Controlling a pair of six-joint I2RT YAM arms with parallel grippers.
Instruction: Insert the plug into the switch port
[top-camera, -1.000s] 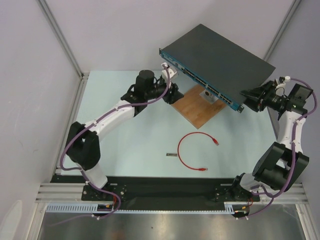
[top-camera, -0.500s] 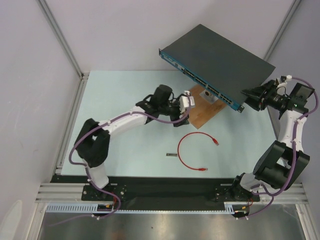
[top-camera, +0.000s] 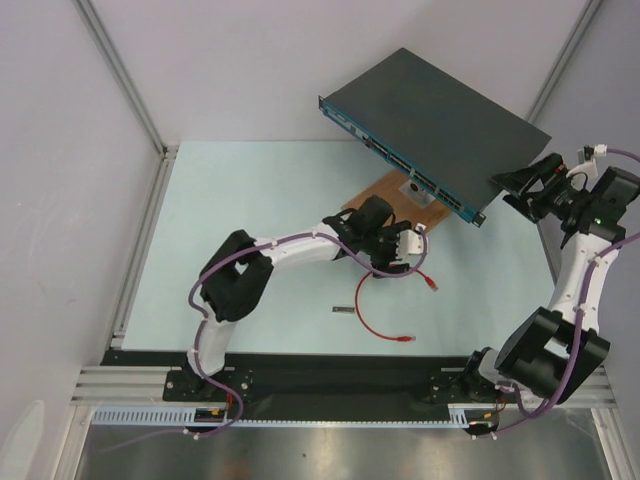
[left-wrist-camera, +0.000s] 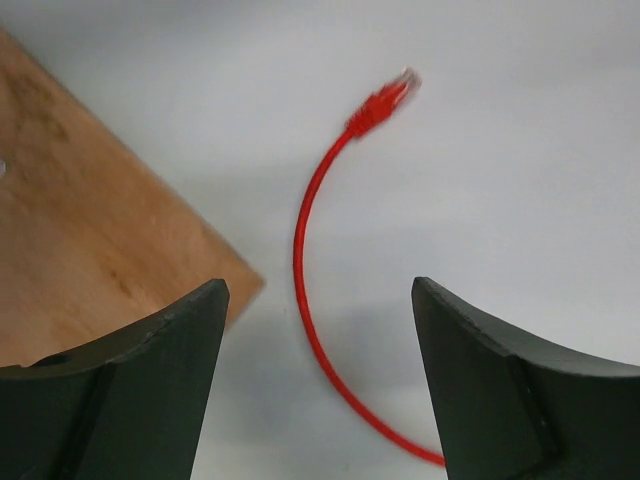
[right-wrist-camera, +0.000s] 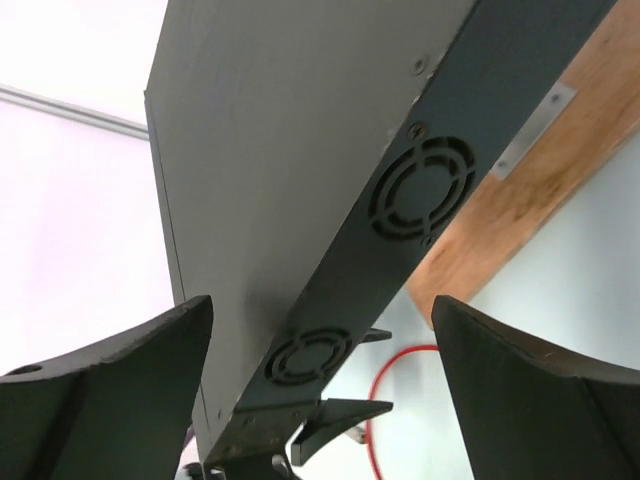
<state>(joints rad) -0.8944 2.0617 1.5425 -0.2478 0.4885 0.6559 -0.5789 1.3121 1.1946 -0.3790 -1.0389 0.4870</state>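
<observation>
On the pale table (top-camera: 250, 200), far right: wide dark-grey network switch (top-camera: 440, 115), teal front face (top-camera: 372, 145) turned left-near, switch port (top-camera: 420, 180) one of a row of small dark sockets along it. Near end of the switch overlapping the far edge of a brown wooden board (top-camera: 392, 192); cannot tell whether resting on it or raised. From the right wrist: end wall with two round fan vents (right-wrist-camera: 420, 190), board below with a grey metal strip (right-wrist-camera: 533, 130).

Left arm (top-camera: 290, 248) stretched across the middle, wrist covering the board's near corner and the far arc of the red cable (top-camera: 362, 308). Left gripper (top-camera: 412, 243) above that arc, fingers well apart, nothing between them but table and cable seen beneath.

Right gripper (top-camera: 520, 185) at the switch's right end, fingers spread wide; contact with the casing not visible in either view.

Cable in an open loop on the table, well apart from the port face. Plug (left-wrist-camera: 385, 98) at its right end, flat on the table, clear tip pointing away from the board, not yet inserted. Second connector (top-camera: 404, 339) at the near end.

Small grey metal piece (top-camera: 343, 311) just left of the loop.
</observation>
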